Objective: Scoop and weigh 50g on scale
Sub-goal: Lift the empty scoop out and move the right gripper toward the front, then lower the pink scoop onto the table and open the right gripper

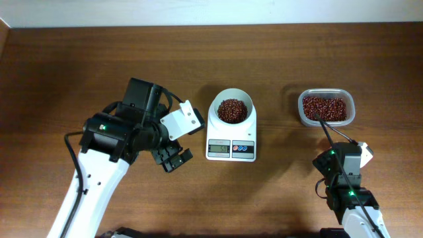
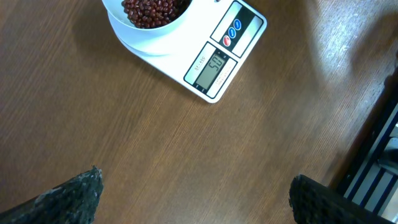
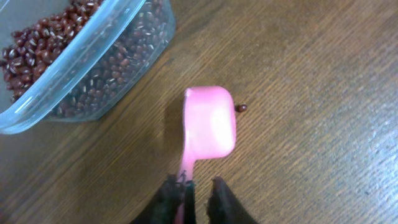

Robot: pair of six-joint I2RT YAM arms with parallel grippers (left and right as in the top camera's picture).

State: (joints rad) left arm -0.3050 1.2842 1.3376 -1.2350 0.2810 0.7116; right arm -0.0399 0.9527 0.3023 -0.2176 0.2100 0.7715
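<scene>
The white scale (image 1: 230, 149) (image 2: 219, 64) carries a round white bowl (image 1: 216, 114) (image 2: 134, 32) holding a heap of reddish-brown beans (image 1: 231, 110) (image 2: 152, 9). Its display shows digits that look like 50. My left gripper (image 1: 173, 158) (image 2: 196, 194) hovers wide open over bare table left of the scale, holding nothing. The pink measuring spoon (image 3: 210, 121) lies on the table. My right gripper (image 1: 330, 157) (image 3: 200, 186) stands slightly open at its handle, which rests against the left finger (image 3: 177, 200), with a gap to the right one.
A clear plastic tub (image 1: 350, 112) (image 3: 124, 59) of more beans (image 1: 324, 106) (image 3: 37, 43) stands at the back right, just beyond the spoon. One stray bean (image 3: 242, 107) lies on the wood beside the spoon's bowl.
</scene>
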